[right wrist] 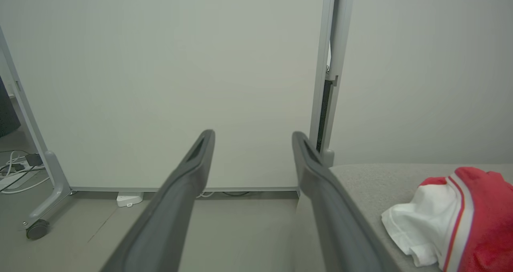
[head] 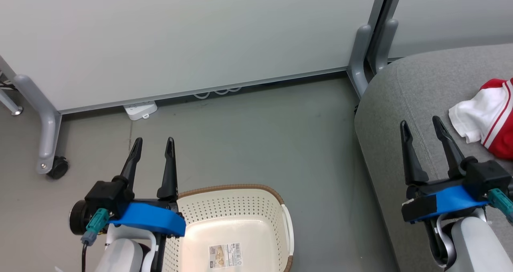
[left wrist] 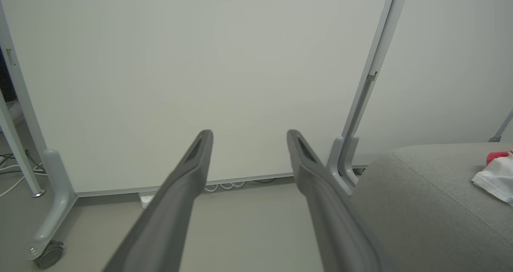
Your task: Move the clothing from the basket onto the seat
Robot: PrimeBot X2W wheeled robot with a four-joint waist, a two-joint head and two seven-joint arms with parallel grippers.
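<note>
The cream basket point(head: 276, 220) with a brown rim stands on the floor at the bottom of the head view, and its inside shows bare plastic with a label. Red and white clothing point(head: 491, 117) lies on the grey seat point(head: 404, 87) at the right edge; the same clothing point(right wrist: 453, 220) appears in the right wrist view and the clothing point(left wrist: 497, 176) in the left wrist view. My left gripper point(head: 153, 144) hangs open over the floor just left of the basket, holding nothing. My right gripper point(head: 421, 127) is open above the seat, left of the clothing.
A white partition panel point(head: 180, 35) on grey castor legs point(head: 48, 144) runs across the back. A white power strip point(head: 140, 110) and cables lie at its foot. Grey floor point(head: 260, 136) separates the basket from the seat.
</note>
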